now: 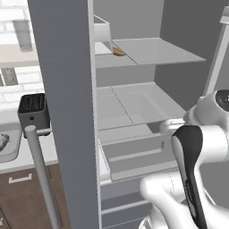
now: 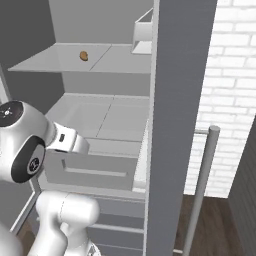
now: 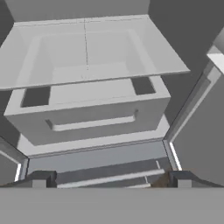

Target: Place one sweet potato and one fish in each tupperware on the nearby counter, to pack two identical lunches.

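1. Grey fridge interior [image 1: 134, 103] stands open ahead of the robot, with glass shelves and a pulled-out drawer [image 3: 87, 111] below them.
2. On the upper shelf [image 1: 152, 51] lies a small orange-brown sweet potato [image 1: 119, 52], at about 12 o'clock from the arm; in the right base view it sits at roughly 11 o'clock [image 2: 84, 55].
3. Beside the fridge, at 9 o'clock in the left base view, the off-white counter [image 1: 27, 156] carries a black toaster [image 1: 33, 109].
4. At the far left edge of that counter a pale grey tupperware [image 1: 13, 150] shows in part, with a small greyish thing inside that is too cut off to name.
5. In the hand view the gripper [image 3: 109, 180] faces the drawer front, its two dark fingertips [image 3: 41, 179] spread wide apart with nothing between them.
6. Silver bar handle [image 1: 42, 179] of the fridge door rises at 7 o'clock.
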{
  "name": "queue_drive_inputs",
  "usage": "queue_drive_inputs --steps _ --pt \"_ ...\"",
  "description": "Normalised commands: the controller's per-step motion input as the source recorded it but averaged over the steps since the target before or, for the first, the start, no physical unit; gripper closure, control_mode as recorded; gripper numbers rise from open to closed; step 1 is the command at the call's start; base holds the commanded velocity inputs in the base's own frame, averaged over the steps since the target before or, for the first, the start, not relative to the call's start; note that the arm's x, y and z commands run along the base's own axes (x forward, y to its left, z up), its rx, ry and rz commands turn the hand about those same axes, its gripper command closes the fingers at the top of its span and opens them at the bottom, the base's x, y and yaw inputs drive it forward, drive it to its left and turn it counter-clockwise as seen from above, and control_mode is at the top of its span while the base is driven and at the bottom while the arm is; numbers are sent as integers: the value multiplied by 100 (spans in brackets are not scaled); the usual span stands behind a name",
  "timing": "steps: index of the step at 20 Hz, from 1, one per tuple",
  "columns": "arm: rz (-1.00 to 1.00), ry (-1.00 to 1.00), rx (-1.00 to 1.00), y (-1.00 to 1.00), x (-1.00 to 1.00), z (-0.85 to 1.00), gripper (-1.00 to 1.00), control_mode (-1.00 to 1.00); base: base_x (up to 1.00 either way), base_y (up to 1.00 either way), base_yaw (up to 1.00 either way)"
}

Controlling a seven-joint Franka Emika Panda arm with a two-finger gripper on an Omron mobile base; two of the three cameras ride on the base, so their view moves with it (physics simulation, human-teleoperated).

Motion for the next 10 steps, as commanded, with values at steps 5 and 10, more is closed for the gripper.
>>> queue_drive_inputs --steps 5,10 --pt "20 -24 -10 31 1 68 -100 -100 0 0 0" --pt "5 -11 -2 22 22 78 -100 -100 0 0 0"
